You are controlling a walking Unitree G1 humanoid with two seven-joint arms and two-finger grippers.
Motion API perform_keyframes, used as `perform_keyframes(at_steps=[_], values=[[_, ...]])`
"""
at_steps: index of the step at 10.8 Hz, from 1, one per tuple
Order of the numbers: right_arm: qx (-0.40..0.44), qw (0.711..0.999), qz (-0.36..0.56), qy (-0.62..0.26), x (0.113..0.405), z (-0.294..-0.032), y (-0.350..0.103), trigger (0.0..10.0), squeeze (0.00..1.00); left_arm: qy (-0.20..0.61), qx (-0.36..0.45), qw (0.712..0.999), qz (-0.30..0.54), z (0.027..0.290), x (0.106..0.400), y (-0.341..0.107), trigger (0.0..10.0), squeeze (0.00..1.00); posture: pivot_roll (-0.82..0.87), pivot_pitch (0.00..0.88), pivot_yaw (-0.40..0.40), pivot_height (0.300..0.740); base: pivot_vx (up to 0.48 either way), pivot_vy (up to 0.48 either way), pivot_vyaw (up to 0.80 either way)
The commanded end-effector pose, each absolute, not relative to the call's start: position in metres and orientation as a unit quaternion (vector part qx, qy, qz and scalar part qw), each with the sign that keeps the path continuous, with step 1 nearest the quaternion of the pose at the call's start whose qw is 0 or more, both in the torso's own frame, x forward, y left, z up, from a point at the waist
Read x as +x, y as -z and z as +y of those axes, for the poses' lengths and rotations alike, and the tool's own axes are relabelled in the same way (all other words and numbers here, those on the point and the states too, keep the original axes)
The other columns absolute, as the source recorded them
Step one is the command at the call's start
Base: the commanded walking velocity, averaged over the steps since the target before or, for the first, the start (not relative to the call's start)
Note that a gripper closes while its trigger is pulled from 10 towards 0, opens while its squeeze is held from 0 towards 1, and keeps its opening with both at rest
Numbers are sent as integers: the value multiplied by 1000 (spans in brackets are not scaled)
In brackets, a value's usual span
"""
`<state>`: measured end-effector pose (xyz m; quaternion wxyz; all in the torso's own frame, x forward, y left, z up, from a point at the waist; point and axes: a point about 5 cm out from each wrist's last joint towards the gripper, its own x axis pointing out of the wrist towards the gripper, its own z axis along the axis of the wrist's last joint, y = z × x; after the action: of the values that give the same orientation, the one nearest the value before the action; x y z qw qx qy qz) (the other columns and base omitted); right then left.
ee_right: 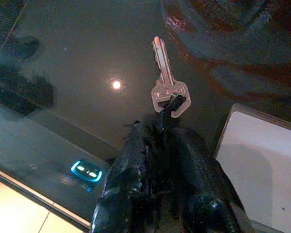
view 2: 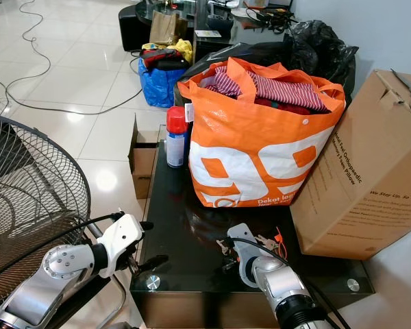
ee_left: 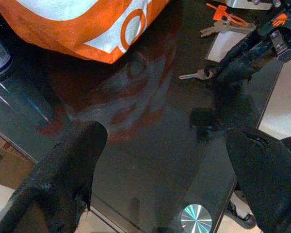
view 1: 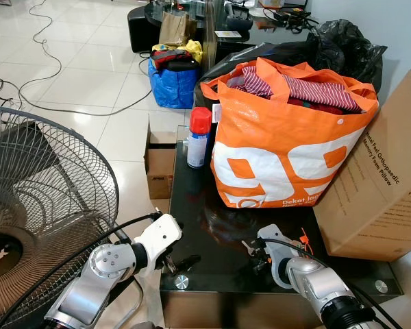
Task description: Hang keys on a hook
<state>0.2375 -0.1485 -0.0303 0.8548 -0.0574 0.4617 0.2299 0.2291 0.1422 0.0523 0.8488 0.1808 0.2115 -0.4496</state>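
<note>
Here the right gripper (ee_right: 170, 110) sits low over the glossy black glass counter (view 1: 212, 253), its two black fingers pressed together at the head of a single silver key (ee_right: 166, 80). The key lies flat on the glass, its blade pointing straight away from the fingertips, and the pinch seems to catch only the rim of the key's hole.

Just beyond that gripper, toward the tall brown cardboard box (view 1: 383, 178), rests a small bunch of silver keys with an orange tag (ee_left: 223, 22), beside a white card (ee_right: 262, 155). No hook can be made out anywhere.

The left gripper (ee_left: 160, 160) hovers near the counter's front edge, fingers spread wide and holding nothing.

The risks, as a judgement:
- The hold is thin, so the key may slip free or swivel as it is lifted off the slick glass.
- If the single key is linked to the tagged bunch, which cannot be told, the extra weight could drag it out.
- The big orange-and-white shopping bag stuffed with clothes (view 1: 288, 137) stands close ahead of the right gripper, and a high lift could brush it.
</note>
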Motion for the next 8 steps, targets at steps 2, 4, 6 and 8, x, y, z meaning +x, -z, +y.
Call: perform_keyframes(at_steps=[2,4,6,8], values=[[-54,855,465,-221,239,-152,30,0,0,451,186,846,214,143,230,-51,10000,0,-91,0,-88,740,0,0,0],[-52,858,462,-220,239,-153,30,0,0,451,189,846,212,143,231,-52,10000,0,-91,0,-86,740,0,0,0],[-39,872,432,-228,243,-150,25,0,0,451,190,846,211,142,231,-52,10000,0,-89,0,-86,740,0,0,0],[-13,894,358,-269,248,-147,4,0,0,437,196,854,202,145,233,-54,10000,0,-79,0,-90,740,0,0,0]])
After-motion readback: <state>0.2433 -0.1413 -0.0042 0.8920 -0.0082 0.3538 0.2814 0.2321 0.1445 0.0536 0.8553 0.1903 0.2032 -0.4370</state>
